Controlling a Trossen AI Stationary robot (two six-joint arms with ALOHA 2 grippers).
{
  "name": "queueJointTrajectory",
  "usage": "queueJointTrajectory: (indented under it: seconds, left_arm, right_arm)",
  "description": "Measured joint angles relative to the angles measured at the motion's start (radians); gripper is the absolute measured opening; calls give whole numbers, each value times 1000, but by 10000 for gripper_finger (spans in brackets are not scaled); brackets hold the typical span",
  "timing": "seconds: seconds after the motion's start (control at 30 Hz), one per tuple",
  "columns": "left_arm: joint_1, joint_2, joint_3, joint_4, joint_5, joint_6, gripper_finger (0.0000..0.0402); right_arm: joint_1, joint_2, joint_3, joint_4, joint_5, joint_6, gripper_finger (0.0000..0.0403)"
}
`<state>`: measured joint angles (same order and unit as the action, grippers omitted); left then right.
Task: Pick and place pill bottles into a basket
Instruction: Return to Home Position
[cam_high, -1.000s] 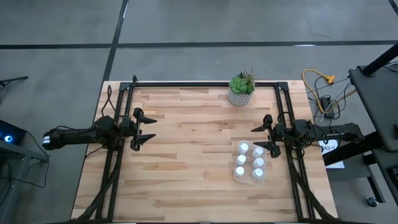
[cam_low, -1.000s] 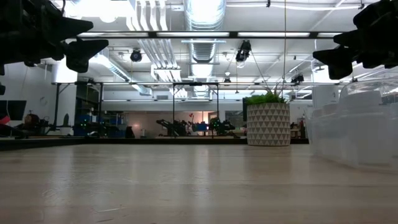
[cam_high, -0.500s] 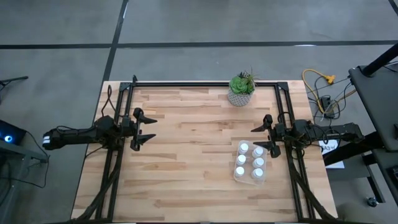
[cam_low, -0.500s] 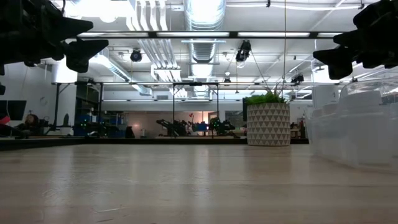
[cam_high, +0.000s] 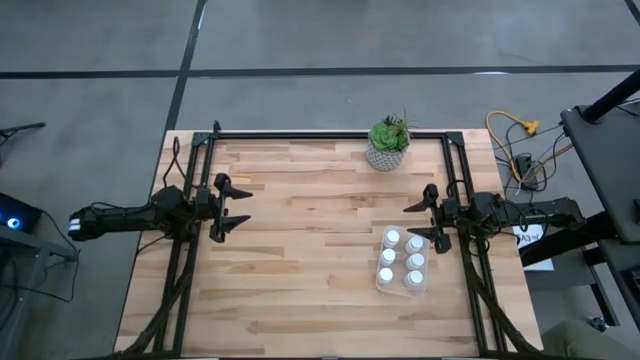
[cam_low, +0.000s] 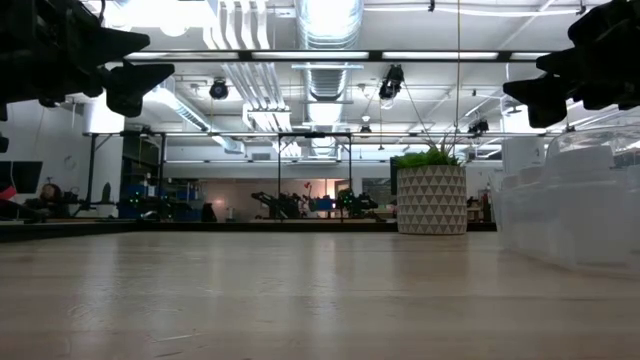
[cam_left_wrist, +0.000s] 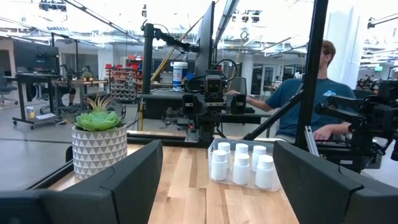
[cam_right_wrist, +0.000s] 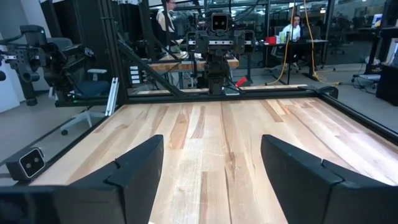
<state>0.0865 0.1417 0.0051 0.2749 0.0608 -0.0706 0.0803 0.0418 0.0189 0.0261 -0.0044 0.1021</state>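
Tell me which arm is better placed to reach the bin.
Right. The right gripper, open, hovers close by the bin; the left gripper, also open, sits across the table.

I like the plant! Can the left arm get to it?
Probably yes: the left gripper is open, with only bare table between it and the potted plant. The right gripper waits by the basket.

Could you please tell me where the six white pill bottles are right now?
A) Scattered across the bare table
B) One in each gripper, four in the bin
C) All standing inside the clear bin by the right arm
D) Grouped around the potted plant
C: the high view shows all six pill bottles standing in two rows inside the clear bin, while the left gripper and right gripper are open and empty.
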Motion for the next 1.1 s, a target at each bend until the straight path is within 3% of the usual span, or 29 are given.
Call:
queueJointTrajectory:
  seconds: [1.1]
  left_arm:
    - [0,1,0,0,0,0,287]
  right_arm:
    - [0,0,0,0,0,1,255]
